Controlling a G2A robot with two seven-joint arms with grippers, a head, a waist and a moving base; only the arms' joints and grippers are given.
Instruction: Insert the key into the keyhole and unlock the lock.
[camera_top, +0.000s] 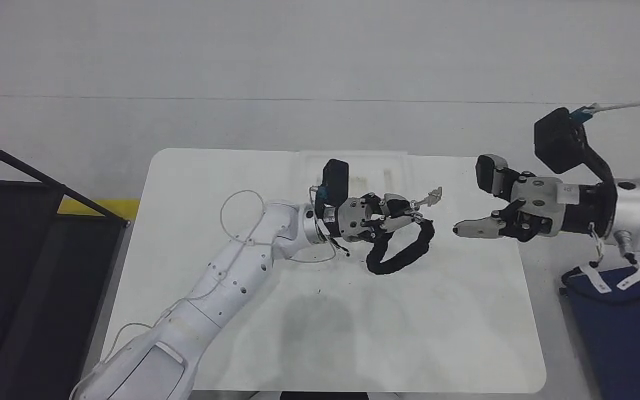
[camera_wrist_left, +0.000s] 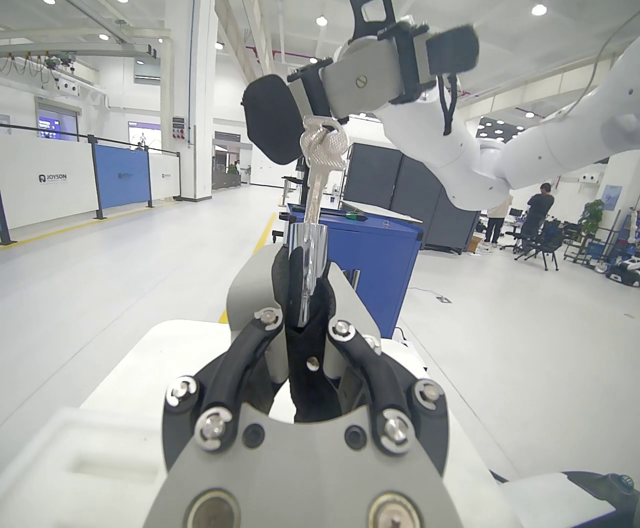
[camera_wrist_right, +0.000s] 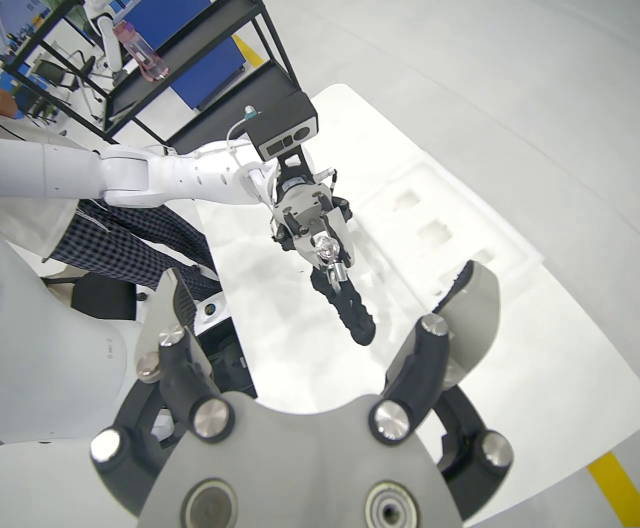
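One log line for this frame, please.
left hand: shut on lock | key: inserted in lock | right hand: open, apart from key | unlocked: cannot tell

- The counter (camera_top: 450, 330) is a white top with rounded corners and a plain, smooth surface. It is longer from side to side than from the near edge to the far edge.
- A white foam tray (camera_top: 355, 160) lies flat on the counter at the far edge, about midway along it, with its long side running along that edge.
- The right wrist view shows rectangular recesses (camera_wrist_right: 434, 231) sunk into the tray's upper face, set in a row along its length.
- A small dark speck (camera_top: 318, 292) sits on the bare surface near the middle of the counter, well apart from the tray.
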